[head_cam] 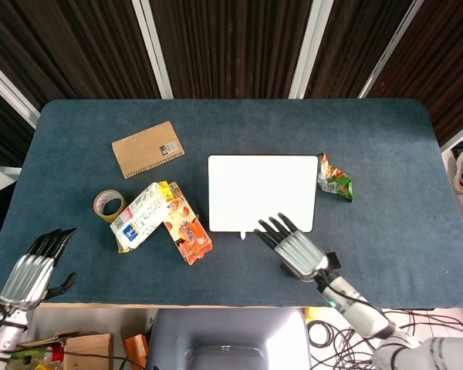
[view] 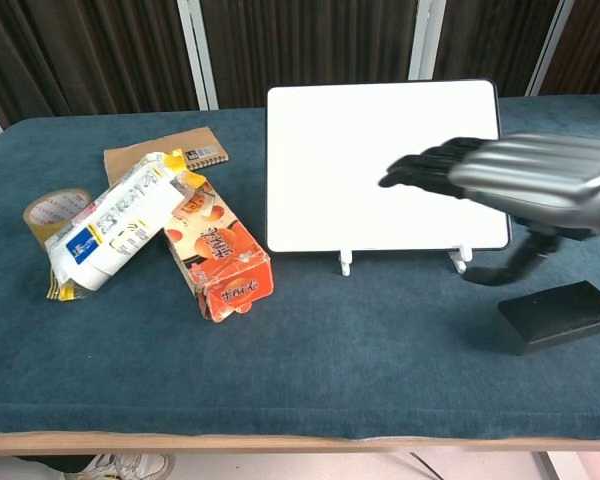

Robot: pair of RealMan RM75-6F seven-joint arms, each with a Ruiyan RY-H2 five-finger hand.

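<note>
The right hand [head_cam: 297, 250] has its fingers [view: 425, 170] stretched out straight and apart, holding nothing, hovering over the near edge of the white board [head_cam: 262, 193], with the black block [view: 558, 315] lying just beneath its wrist. The left hand [head_cam: 32, 271] shows only in the head view, at the near left corner of the blue tabletop [head_cam: 239, 123], its fingers spread and empty too, well apart from everything. Nearest to it lies the tape roll [head_cam: 109, 205], and just beside that a white packet [head_cam: 141, 216] rests tilted on an orange carton [head_cam: 187, 227]. Farther back sits a brown notebook [head_cam: 147, 149]. A crumpled green wrapper [head_cam: 334, 179] touches the board's right edge.
</note>
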